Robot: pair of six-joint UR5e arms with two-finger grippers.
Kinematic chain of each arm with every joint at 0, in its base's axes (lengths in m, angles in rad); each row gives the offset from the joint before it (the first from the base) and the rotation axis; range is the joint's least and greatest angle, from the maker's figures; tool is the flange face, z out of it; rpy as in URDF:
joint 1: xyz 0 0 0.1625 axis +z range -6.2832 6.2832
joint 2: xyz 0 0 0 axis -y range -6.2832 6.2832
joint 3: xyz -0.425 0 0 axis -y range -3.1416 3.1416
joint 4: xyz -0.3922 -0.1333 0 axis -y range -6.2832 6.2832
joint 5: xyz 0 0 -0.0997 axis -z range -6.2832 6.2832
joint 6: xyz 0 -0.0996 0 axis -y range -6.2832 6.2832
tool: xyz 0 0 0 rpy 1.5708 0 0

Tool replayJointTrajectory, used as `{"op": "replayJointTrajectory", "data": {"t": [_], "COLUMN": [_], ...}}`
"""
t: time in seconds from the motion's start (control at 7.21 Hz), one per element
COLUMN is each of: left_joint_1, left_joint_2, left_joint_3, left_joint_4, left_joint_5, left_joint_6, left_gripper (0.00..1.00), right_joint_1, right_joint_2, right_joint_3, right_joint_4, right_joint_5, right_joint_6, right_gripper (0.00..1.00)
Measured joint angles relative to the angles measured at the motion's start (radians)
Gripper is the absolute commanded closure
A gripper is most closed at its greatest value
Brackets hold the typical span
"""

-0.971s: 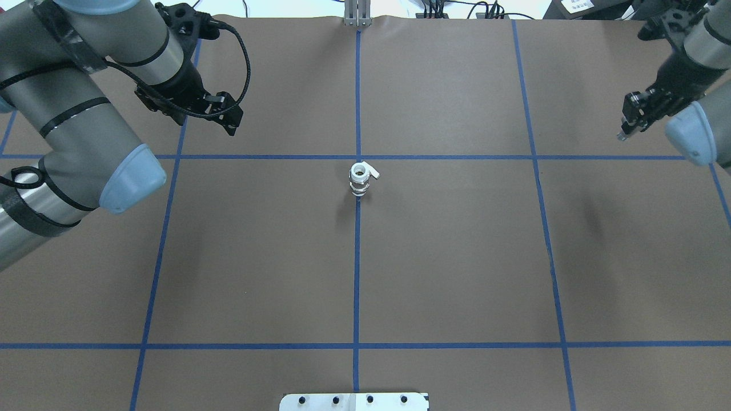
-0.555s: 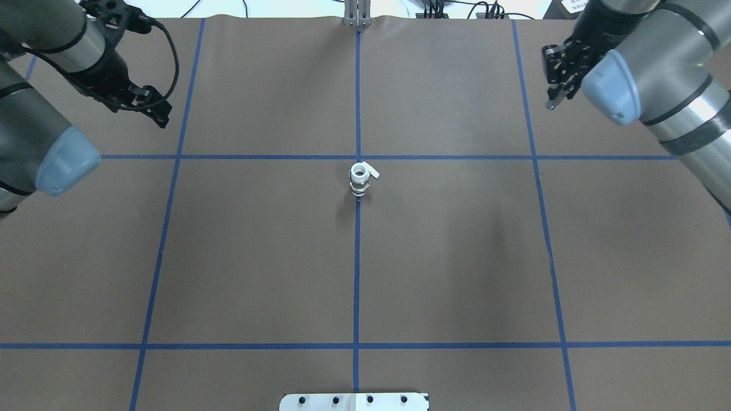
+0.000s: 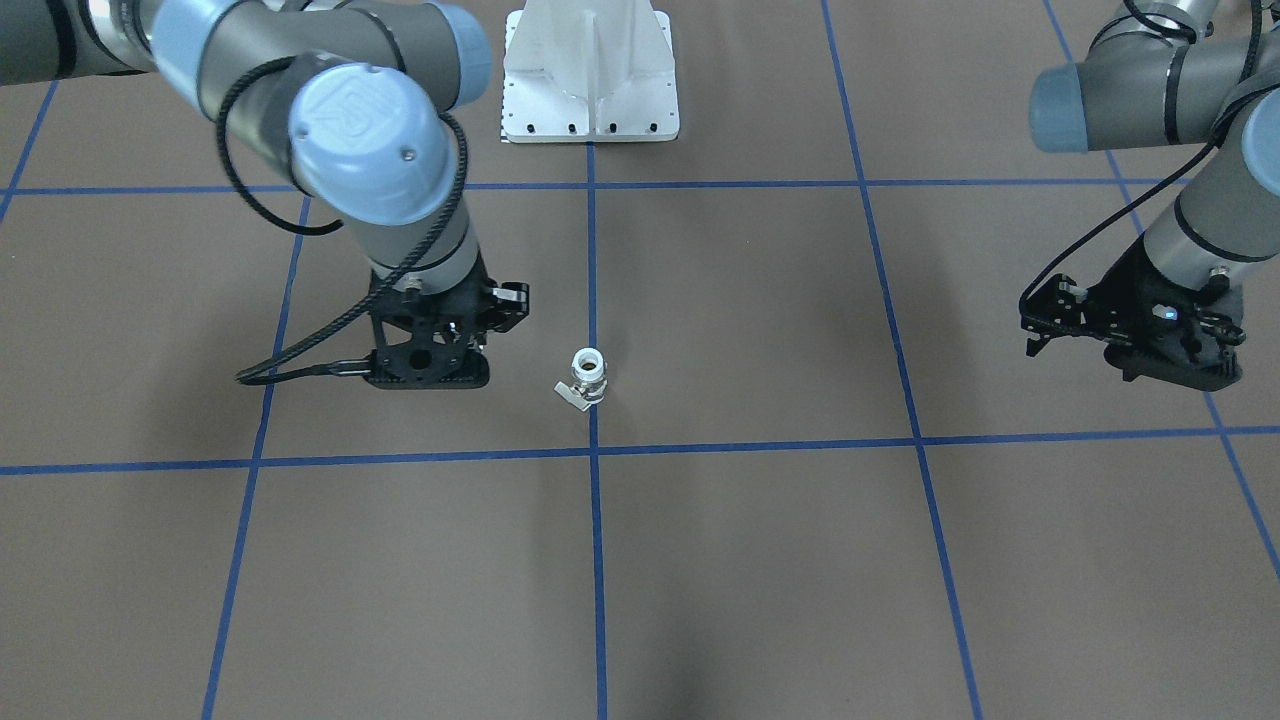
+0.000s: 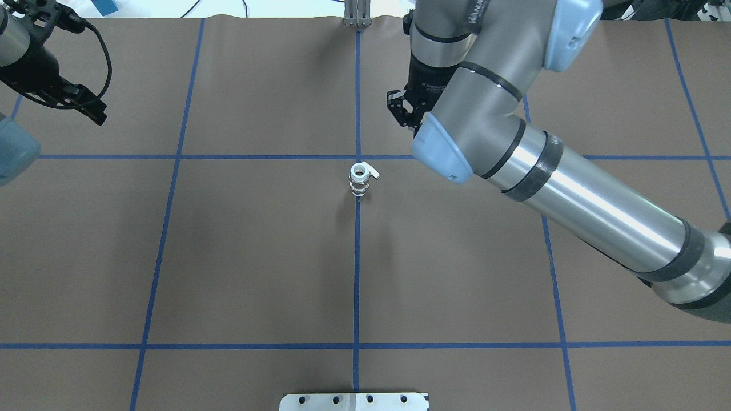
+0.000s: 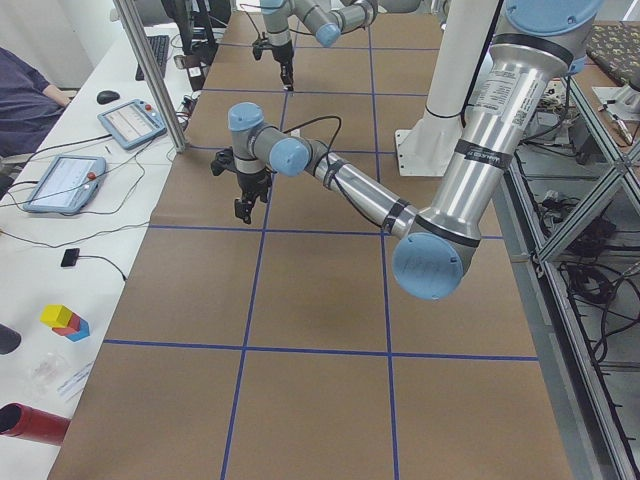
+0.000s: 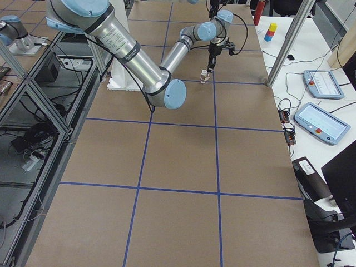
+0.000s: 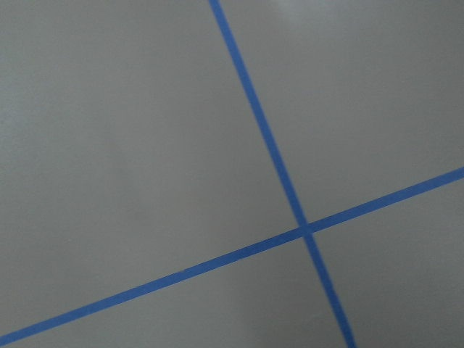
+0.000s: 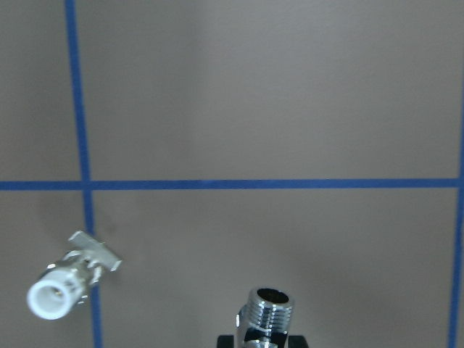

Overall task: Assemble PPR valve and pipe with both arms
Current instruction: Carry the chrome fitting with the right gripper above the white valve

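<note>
The PPR valve (image 4: pixel 361 178) stands upright on the centre tape line, white collar up and lever tab to one side; it also shows in the front view (image 3: pixel 587 376) and the right wrist view (image 8: pixel 67 284). My right gripper (image 4: pixel 401 112) hangs above the table just beyond and to the right of the valve. It is shut on the chrome pipe (image 8: pixel 265 313), threaded open end up. My left gripper (image 4: pixel 90 109) is far off at the table's left, apart from both parts. Its jaws are wide open. The left wrist view shows only table and tape.
The brown table cover (image 4: pixel 257 257) carries a grid of blue tape lines. The white bolted pedestal (image 3: pixel 590 70) stands at the robot's edge. The right arm's long forearm (image 4: pixel 582 200) stretches over the table's right half. Operator desks with tablets (image 5: pixel 60 180) lie beyond the far edge.
My right arm has swung from the far right corner in toward the centre, carrying the pipe. My left gripper has drawn back to the left. The valve has not moved.
</note>
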Motion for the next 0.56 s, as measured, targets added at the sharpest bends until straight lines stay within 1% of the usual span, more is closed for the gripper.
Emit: {"op": "replayJointTrajectory", "data": {"t": [0.28, 0.56], "left_joint_1": [-0.002, -0.005], "left_joint_2": [0.005, 0.004], "left_joint_3": [0.003, 0.004], "left_joint_4": [-0.004, -0.004], "left_joint_5": [-0.015, -0.026], "left_joint_6": [0.003, 0.000], "left_gripper": [0.00, 0.00], "right_joint_1": [-0.054, -0.082], "right_joint_2": [0.032, 0.062], "right_joint_3": [-0.032, -0.103], "right_joint_4": [0.033, 0.086], "right_joint_5": [-0.014, -0.037], "right_joint_6": [0.041, 0.047], "right_gripper": [1.00, 1.00]}}
